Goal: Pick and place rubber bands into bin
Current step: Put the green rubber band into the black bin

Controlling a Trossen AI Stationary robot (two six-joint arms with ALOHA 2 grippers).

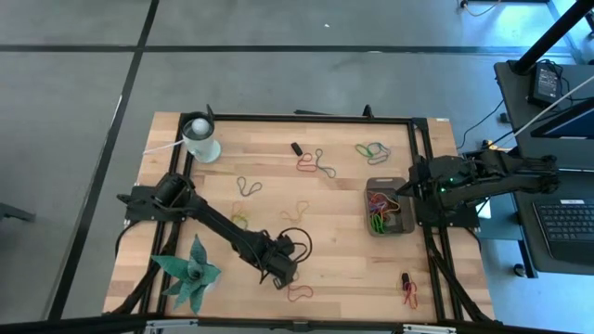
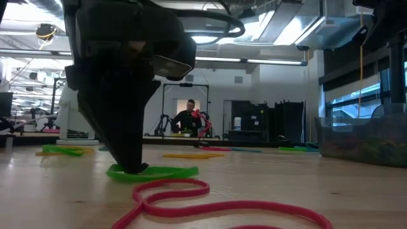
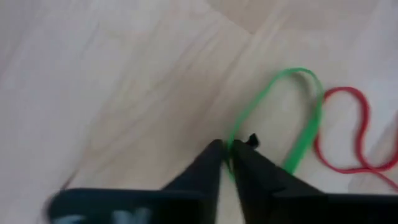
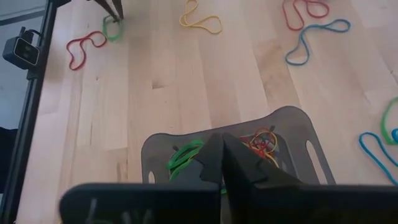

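A green rubber band (image 3: 306, 118) lies flat on the wooden table near its front edge. My left gripper (image 3: 229, 152) stands on it, pointing steeply down, shut on one strand. The low view shows the same fingertips (image 2: 135, 166) on the green rubber band (image 2: 156, 172). A red rubber band (image 3: 356, 134) lies just beside it. The dark grey bin (image 1: 388, 206) sits at the table's right and holds several rubber bands. My right gripper (image 4: 221, 146) hangs shut above the bin's (image 4: 292, 124) right side, holding nothing. My left gripper pinches one strand of the green rubber band at the loop's end (image 3: 232, 138) between its two fingertips. The fingers come from above, pointing steeply down. The band still lies flat on the table, slack, with the rest of the loop stretching away from the fingers.
Other rubber bands lie scattered over the table's middle and back (image 1: 316, 162), and more at the front right (image 1: 408, 289). A white cup (image 1: 200, 139) stands at the back left, a teal plant figure (image 1: 190, 274) at the front left, and a small black piece (image 1: 296, 147) at the back.
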